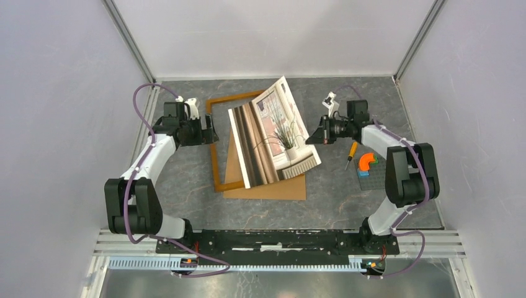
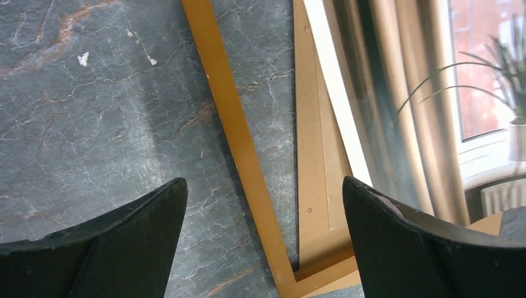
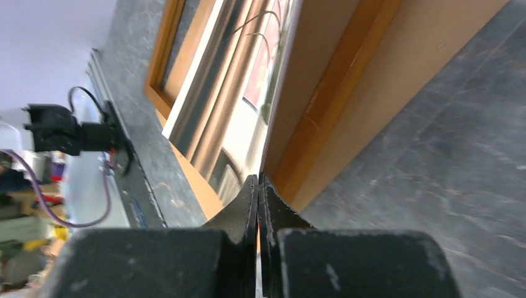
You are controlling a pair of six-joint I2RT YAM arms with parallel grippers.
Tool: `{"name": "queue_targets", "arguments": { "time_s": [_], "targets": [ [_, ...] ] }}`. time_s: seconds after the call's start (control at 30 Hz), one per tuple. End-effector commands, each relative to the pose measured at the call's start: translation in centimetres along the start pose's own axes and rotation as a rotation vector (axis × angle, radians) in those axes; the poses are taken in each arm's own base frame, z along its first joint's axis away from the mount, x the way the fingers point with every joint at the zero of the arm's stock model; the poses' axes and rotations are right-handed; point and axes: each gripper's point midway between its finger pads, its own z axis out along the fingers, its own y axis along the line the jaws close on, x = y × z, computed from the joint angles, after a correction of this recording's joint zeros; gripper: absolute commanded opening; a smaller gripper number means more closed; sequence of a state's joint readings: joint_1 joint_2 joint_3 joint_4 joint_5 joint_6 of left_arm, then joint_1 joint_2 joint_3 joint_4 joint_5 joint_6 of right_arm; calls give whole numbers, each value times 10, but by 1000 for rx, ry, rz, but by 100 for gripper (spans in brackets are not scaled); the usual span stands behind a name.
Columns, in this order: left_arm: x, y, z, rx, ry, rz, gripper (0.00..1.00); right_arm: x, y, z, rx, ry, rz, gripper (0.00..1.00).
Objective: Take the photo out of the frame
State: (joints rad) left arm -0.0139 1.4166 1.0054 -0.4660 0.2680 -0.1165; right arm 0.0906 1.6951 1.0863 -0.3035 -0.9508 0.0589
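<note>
Grey marble table (image 1: 186, 186), walls (image 1: 62, 93) on three sides. Flat at centre: frame (image 1: 214, 162), left side unobstructed. Brown back panel (image 1: 273, 187) under photo (image 1: 273, 133), jutting past frame's near side. Photo tilted up over frame, right edge pinched between closed jaws of right gripper (image 1: 313, 138). Above frame's left side: left gripper (image 1: 211, 133), jaws apart, empty. Right of photo, well apart: baseplate (image 1: 372, 180) with blocks (image 1: 367, 161), screwdriver (image 1: 351, 154).

In the centre of my top view, the photo (image 1: 273, 133) lies over the frame (image 1: 214, 155) and back panel (image 1: 273, 187). At centre right, a screwdriver (image 1: 351, 153) and baseplate (image 1: 373, 180) sit on the worktop (image 1: 183, 180).
</note>
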Motion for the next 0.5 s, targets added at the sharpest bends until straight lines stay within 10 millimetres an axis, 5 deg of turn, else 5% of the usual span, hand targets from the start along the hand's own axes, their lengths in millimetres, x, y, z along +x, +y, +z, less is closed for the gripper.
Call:
{"name": "queue_targets", "arguments": {
  "time_s": [0.0,0.3,0.47],
  "targets": [
    [-21,3,-3,-20,-50,-14,100,-32,12,20,-63,-186,123,0],
    [-17,30,11,-52,-2,-73,100,-33,25,62,-103,-226,208,0],
    [-33,38,29,-9,19,-81,100,-6,29,71,-85,-161,236,3]
  ]
}}
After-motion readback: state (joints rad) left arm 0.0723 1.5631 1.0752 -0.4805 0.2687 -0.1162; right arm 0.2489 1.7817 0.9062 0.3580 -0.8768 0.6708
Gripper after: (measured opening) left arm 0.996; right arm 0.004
